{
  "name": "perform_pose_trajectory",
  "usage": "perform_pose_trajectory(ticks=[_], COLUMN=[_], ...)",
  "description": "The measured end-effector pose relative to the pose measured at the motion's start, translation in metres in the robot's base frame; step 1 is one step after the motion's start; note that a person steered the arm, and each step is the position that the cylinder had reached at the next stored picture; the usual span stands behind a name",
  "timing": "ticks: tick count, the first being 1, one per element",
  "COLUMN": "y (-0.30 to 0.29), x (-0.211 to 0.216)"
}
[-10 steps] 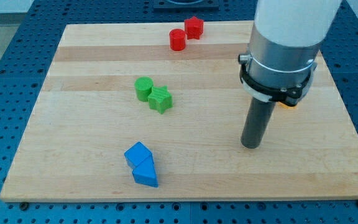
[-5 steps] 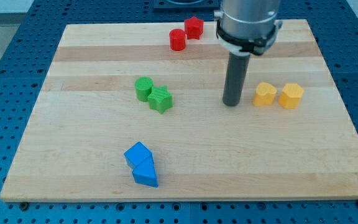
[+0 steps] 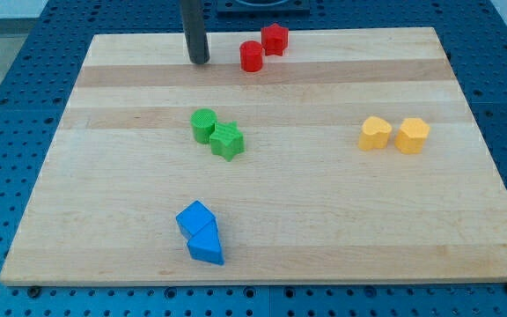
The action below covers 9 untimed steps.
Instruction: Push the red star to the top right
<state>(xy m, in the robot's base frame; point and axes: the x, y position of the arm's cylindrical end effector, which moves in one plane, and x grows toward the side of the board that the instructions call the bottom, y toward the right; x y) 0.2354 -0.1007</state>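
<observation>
The red star [image 3: 275,39] sits near the top edge of the wooden board [image 3: 324,211], at the view's top middle. A red cylinder [image 3: 252,56] touches it at its lower left. My tip [image 3: 200,61] rests on the board to the left of the red cylinder, a short gap away, and does not touch either red block. The dark rod rises straight up out of the view's top.
A green cylinder [image 3: 204,125] and a green star [image 3: 227,140] touch at centre left. Two yellow blocks [image 3: 376,134] [image 3: 412,135] sit side by side at the right. Two blue blocks [image 3: 195,217] [image 3: 208,246] touch near the bottom edge.
My tip has moved from the board's right middle up and left to the top, left of the red blocks. The arm's body has left the view. No block has moved.
</observation>
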Motion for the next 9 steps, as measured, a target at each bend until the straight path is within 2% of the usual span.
perform_pose_trajectory(ticks=[1, 4, 5, 7, 9], y=[0.028, 0.048, 0.105, 0.135, 0.211], x=[-0.035, -0.017, -0.017, -0.018, -0.018])
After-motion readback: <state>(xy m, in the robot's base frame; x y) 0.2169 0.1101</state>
